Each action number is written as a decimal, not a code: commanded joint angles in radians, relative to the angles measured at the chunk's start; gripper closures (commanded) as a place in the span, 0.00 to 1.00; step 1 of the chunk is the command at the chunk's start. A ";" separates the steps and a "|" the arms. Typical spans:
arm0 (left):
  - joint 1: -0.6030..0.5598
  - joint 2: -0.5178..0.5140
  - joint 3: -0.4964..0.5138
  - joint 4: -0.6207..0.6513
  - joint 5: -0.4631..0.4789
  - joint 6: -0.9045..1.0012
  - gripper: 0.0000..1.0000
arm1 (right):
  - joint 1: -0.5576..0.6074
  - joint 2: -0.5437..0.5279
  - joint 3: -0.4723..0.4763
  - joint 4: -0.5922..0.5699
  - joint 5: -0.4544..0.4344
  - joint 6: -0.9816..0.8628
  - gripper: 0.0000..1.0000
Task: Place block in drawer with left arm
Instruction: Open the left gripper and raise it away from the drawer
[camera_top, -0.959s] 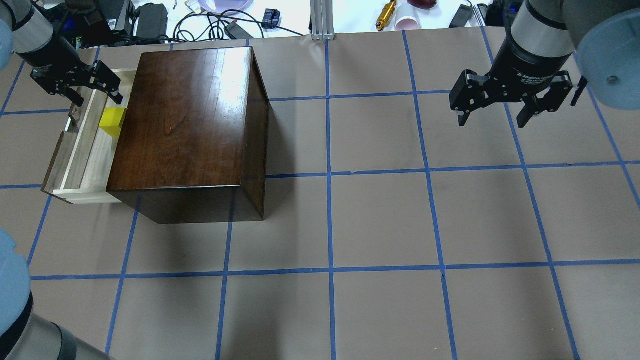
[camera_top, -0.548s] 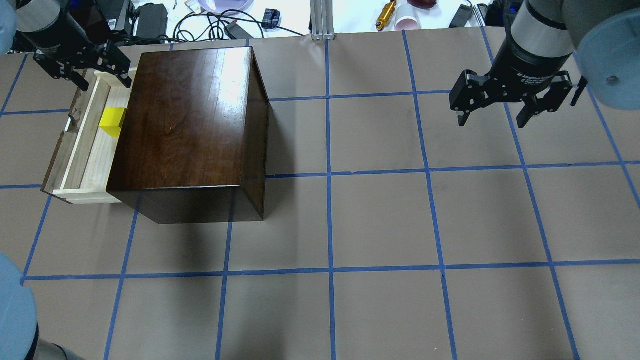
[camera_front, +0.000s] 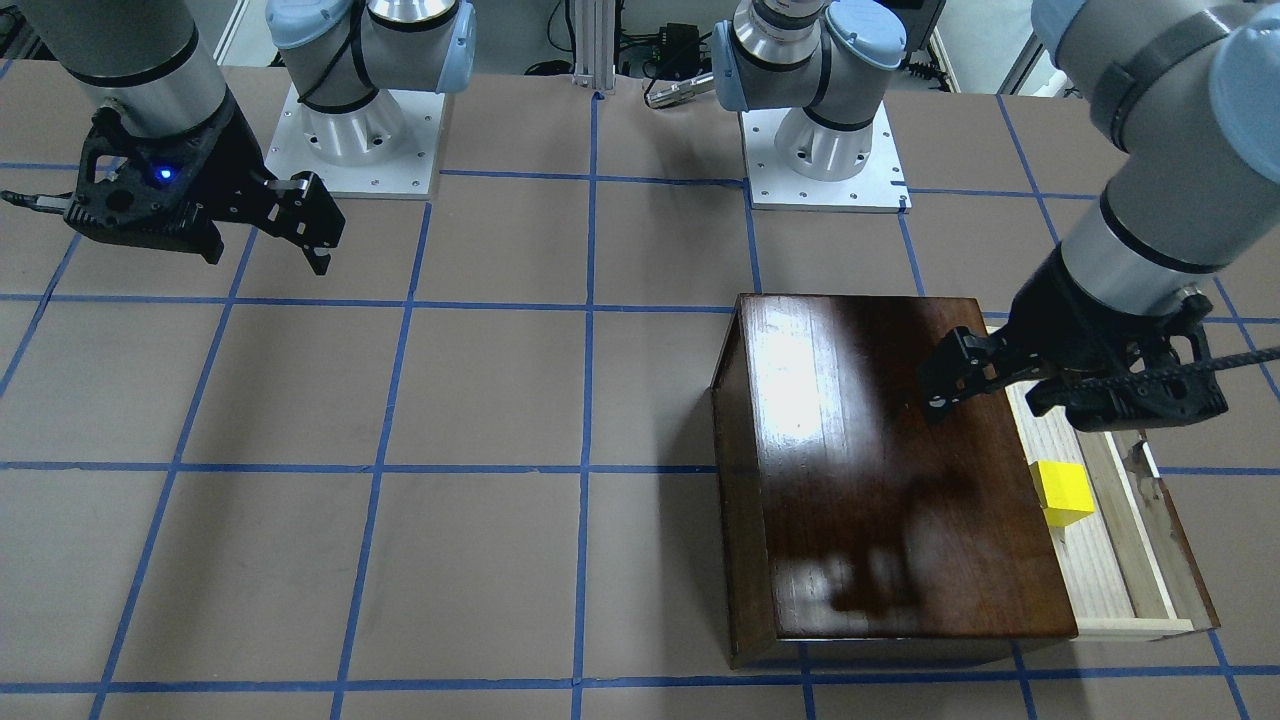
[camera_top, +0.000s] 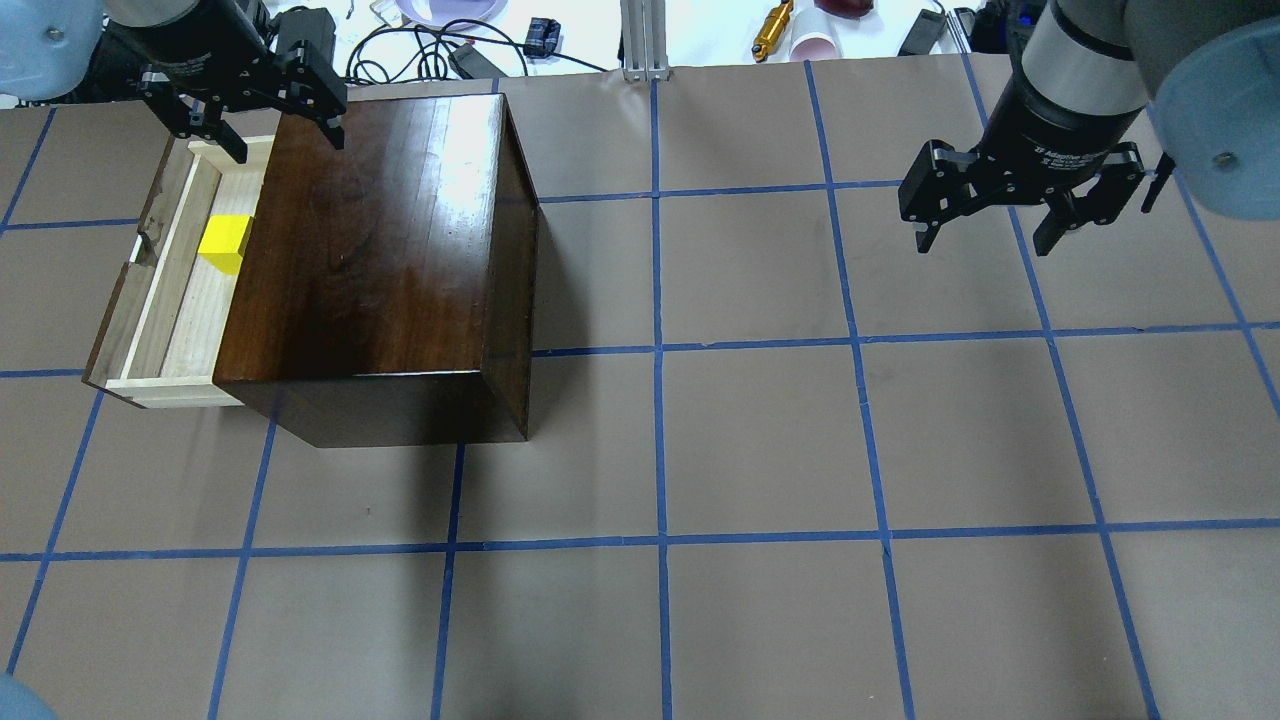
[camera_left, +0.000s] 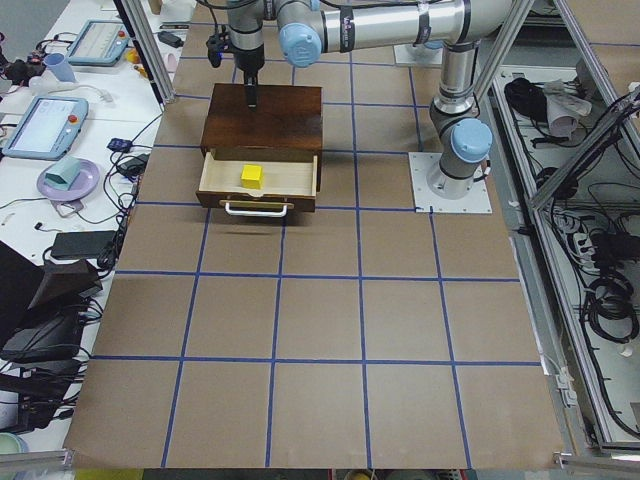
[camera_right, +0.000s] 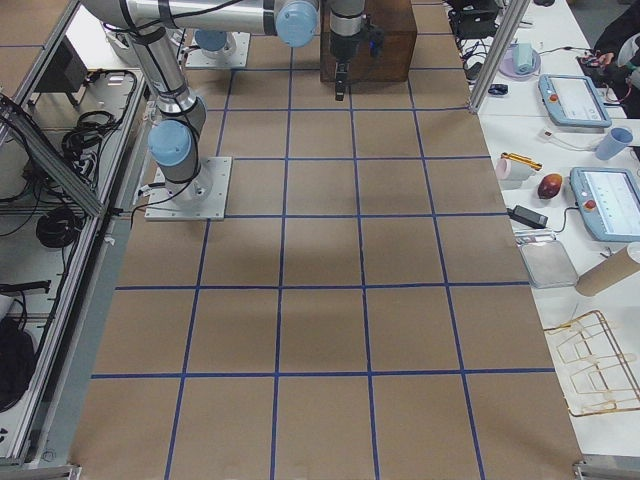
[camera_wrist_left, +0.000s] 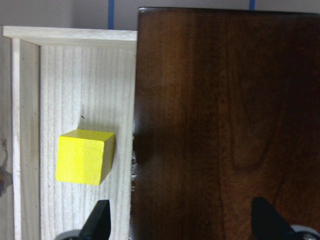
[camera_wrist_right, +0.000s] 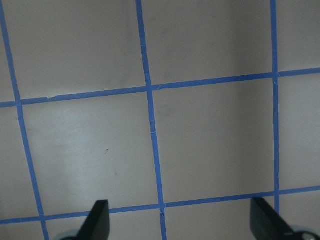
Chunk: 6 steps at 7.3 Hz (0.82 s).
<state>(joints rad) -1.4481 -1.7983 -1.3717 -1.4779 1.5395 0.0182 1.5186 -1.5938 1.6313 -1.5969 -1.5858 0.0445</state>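
Observation:
The yellow block (camera_top: 225, 243) lies inside the open drawer (camera_top: 170, 290) of the dark wooden box (camera_top: 380, 250); it also shows in the front view (camera_front: 1063, 492), the left view (camera_left: 251, 176) and the left wrist view (camera_wrist_left: 84, 156). My left gripper (camera_top: 285, 145) is open and empty, raised over the box's far left corner and the drawer's far end, apart from the block. In the front view it (camera_front: 1000, 405) hangs over the box top. My right gripper (camera_top: 990, 235) is open and empty above bare table at the far right.
The drawer's dark front panel (camera_top: 105, 335) sticks out left of the box. Cables, a cup and tools (camera_top: 780, 30) lie beyond the table's far edge. Blue tape lines grid the brown table (camera_top: 760, 440).
My left gripper has moved away from the drawer, to the right and toward the far edge, now over the box's far corner. The block stays in the drawer. The right arm has not moved.

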 joint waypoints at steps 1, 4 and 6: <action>-0.066 0.033 -0.035 -0.008 0.000 -0.058 0.00 | 0.000 0.000 0.001 0.000 0.000 0.000 0.00; -0.097 0.062 -0.087 -0.038 0.023 -0.052 0.00 | 0.000 0.000 -0.001 0.000 0.000 0.000 0.00; -0.087 0.092 -0.106 -0.059 0.023 0.026 0.00 | -0.002 0.000 0.001 0.000 0.000 0.000 0.00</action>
<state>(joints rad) -1.5396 -1.7254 -1.4669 -1.5205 1.5564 -0.0052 1.5177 -1.5938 1.6311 -1.5969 -1.5860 0.0445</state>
